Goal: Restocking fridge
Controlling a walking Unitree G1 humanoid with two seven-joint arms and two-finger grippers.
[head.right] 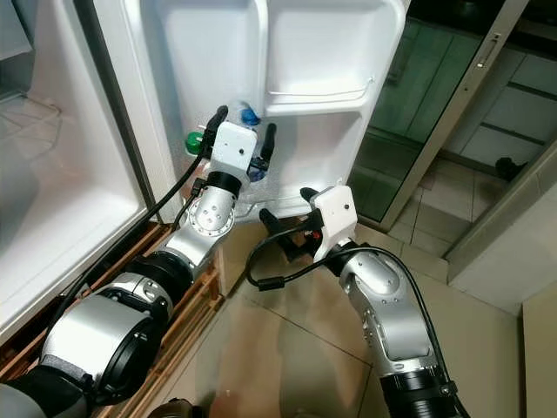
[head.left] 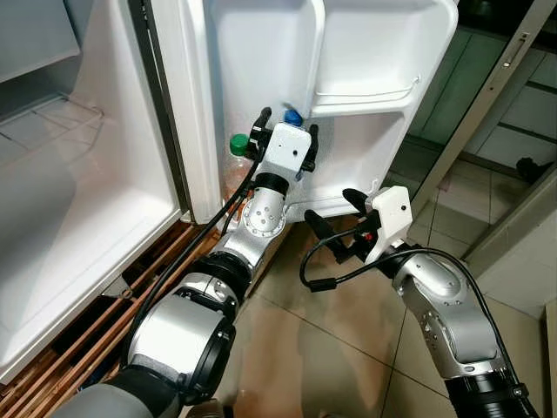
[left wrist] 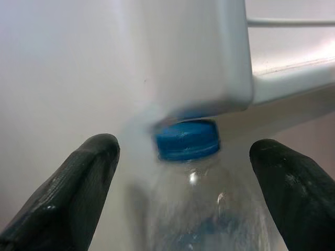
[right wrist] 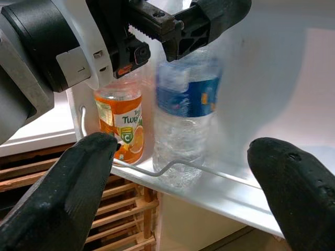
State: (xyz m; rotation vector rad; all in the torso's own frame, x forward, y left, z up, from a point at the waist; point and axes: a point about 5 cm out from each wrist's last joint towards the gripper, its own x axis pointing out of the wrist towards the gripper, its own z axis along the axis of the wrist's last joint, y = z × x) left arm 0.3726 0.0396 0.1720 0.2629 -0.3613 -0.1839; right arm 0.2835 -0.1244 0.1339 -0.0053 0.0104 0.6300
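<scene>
White fridge door [head.left: 348,52] is standing open as the left gripper [head.left: 285,131], jaws open, is straddling a clear blue-capped water bottle [right wrist: 183,125] beside an orange juice bottle [right wrist: 121,123] on the lowest door shelf [right wrist: 220,191]. The right gripper [head.left: 335,218], jaws apart and empty, is waiting nearby; both bottles appear stocked.

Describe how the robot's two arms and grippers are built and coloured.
Both arms are segmented silver metal with black joint rings. The left gripper and right gripper each have a white boxy housing and two long black fingers. Black cables loop outside each forearm.
</scene>
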